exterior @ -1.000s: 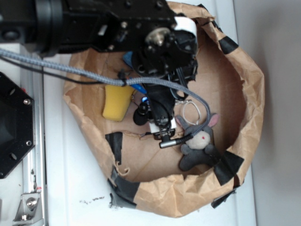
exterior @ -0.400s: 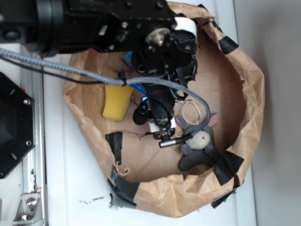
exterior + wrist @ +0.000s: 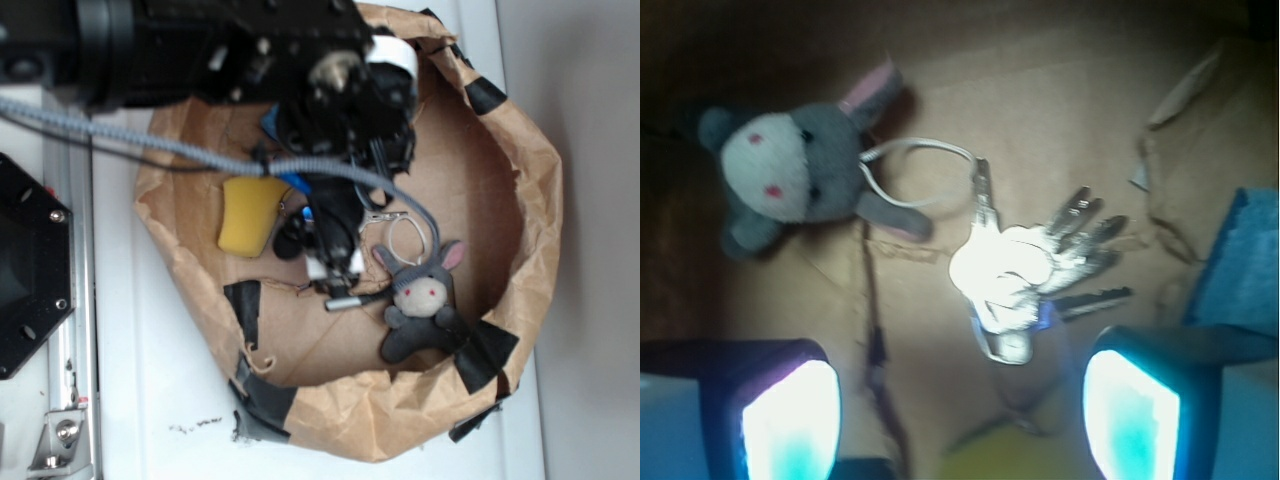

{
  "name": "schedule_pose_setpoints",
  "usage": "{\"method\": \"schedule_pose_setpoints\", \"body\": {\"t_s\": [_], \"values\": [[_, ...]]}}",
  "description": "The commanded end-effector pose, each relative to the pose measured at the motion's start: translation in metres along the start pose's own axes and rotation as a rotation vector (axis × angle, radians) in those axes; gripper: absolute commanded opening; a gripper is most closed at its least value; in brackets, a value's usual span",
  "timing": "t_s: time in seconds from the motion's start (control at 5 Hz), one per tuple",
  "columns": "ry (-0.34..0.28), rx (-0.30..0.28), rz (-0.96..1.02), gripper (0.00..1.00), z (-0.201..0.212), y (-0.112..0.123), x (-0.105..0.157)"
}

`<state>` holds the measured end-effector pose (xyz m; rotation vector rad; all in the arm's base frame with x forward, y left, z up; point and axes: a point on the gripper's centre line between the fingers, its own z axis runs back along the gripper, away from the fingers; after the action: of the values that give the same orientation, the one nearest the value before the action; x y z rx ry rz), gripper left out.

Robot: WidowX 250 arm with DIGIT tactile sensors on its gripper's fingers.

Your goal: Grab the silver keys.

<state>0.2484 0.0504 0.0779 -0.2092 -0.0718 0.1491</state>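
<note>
The silver keys (image 3: 1035, 265) lie fanned on the brown paper floor, bright with glare, just ahead of my gripper (image 3: 960, 420) and a little right of its centre line. The gripper is open, and its two glowing pads (image 3: 790, 420) stand wide apart with nothing between them. In the exterior view the gripper (image 3: 332, 270) hangs over the middle of the bag, and the arm hides most of the keys (image 3: 378, 220).
A grey plush donkey (image 3: 790, 175) with a thin wire loop (image 3: 925, 150) lies left of the keys. A yellow sponge (image 3: 248, 215) and a blue sponge (image 3: 1245, 260) sit nearby. The crumpled paper bag wall (image 3: 530, 200), patched with black tape, rings everything.
The arm and gripper have shifted slightly to the left in the exterior view, baring more of the donkey. The gripper stays open.
</note>
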Motion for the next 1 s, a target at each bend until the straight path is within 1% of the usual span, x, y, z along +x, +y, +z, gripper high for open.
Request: {"method": "schedule_pose_setpoints", "body": {"t_s": [0.0, 0.2, 0.4, 0.8], "values": [[-0.093, 0.069, -0.038, 1.0, 0.011, 0.011, -0.006], [-0.076, 0.083, -0.054, 1.0, -0.002, 0.009, -0.006], [-0.073, 0.102, -0.05, 1.0, -0.013, 0.01, -0.003], [-0.044, 0.072, -0.059, 1.0, -0.035, 0.0, 0.003]]}}
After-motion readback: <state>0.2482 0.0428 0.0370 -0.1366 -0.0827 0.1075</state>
